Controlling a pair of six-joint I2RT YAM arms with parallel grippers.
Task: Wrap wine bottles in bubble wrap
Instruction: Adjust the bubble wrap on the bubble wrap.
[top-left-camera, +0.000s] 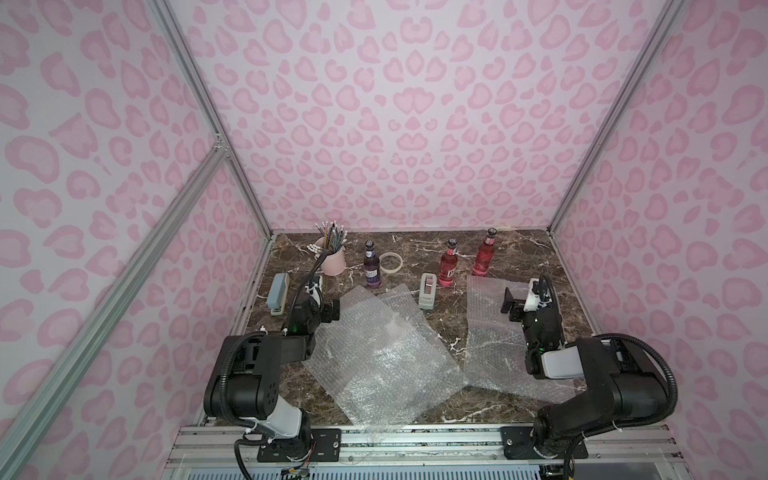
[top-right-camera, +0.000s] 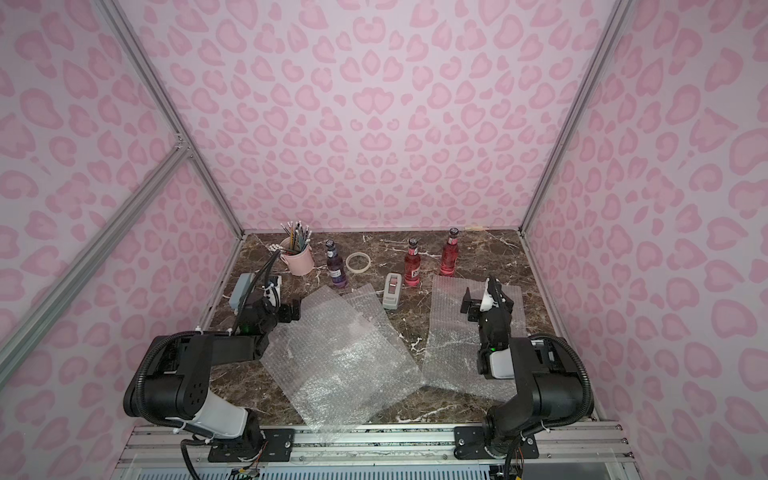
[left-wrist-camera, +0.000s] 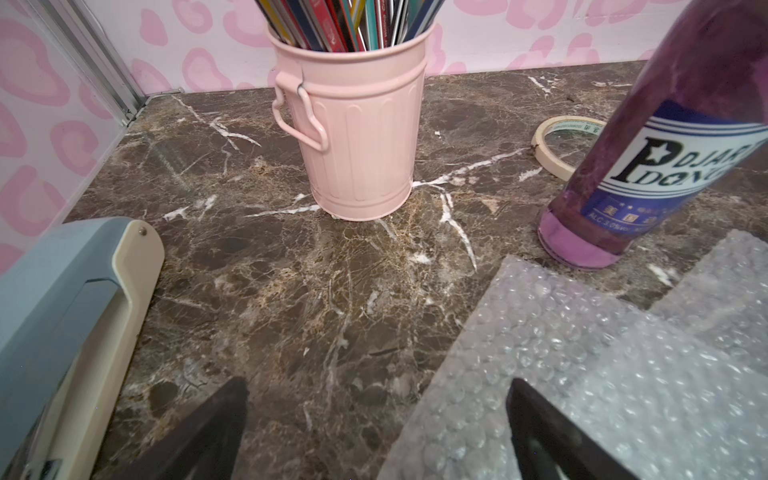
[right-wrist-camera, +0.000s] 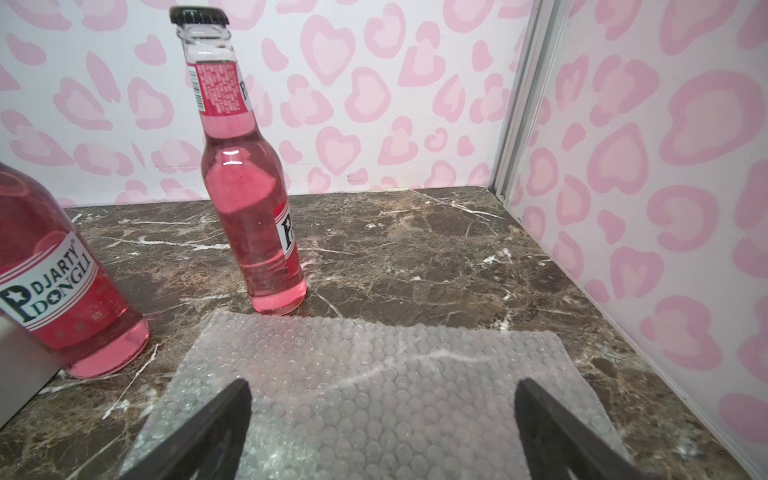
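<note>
Three wine bottles stand upright near the back of the marble table: a dark purple one and two pink-red ones. Two overlapping bubble wrap sheets lie flat mid-table, and another sheet lies on the right. My left gripper hangs open over that stack's far left corner, short of the purple bottle. My right gripper hangs open over the right sheet's far end, empty, facing the rightmost bottle.
A pink cup of pencils and a tape ring sit at the back on either side of the purple bottle. A grey-blue stapler lies by the left wall. A grey tape dispenser lies between the sheets. Pink-patterned walls close three sides.
</note>
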